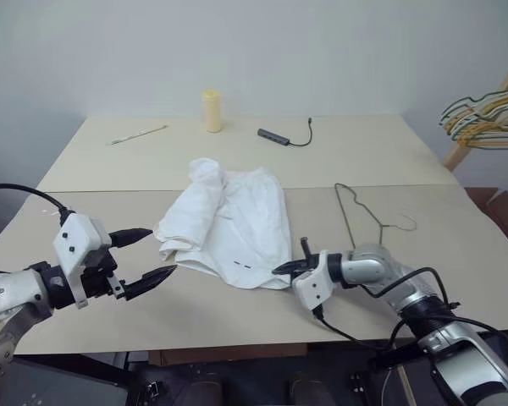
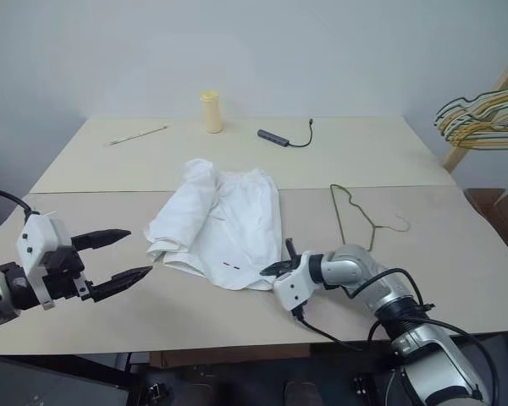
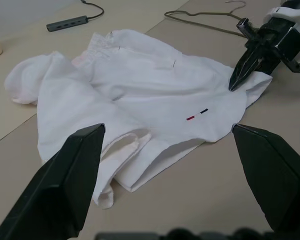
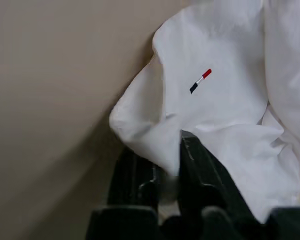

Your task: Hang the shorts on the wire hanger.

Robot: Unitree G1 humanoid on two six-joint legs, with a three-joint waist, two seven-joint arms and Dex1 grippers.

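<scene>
My right gripper (image 1: 289, 268) has its two black fingers pinched together on the near right corner of the shorts (image 1: 229, 224); in the right wrist view a fold of white cloth sits squeezed between the closed fingers (image 4: 200, 165), with the small red and dark marks just beyond it on the fabric. My left gripper (image 1: 144, 256) hovers just off the near left edge of the shorts with its fingers spread wide and nothing between them, not touching the cloth. The shorts lie crumpled in the middle of the table (image 1: 110, 211), the gathered waistband toward the far side and one leg bunched up on the left. The wire hanger (image 1: 360, 211) lies flat on the table to the right of the shorts, apart from them, its hook toward the right. Farther back I see a pale yellow cylinder (image 1: 212, 111), a dark cable hub (image 1: 275, 135) and a thin stick (image 1: 138, 134), and a bunch of coloured hangers (image 1: 487, 114) at the far right.
</scene>
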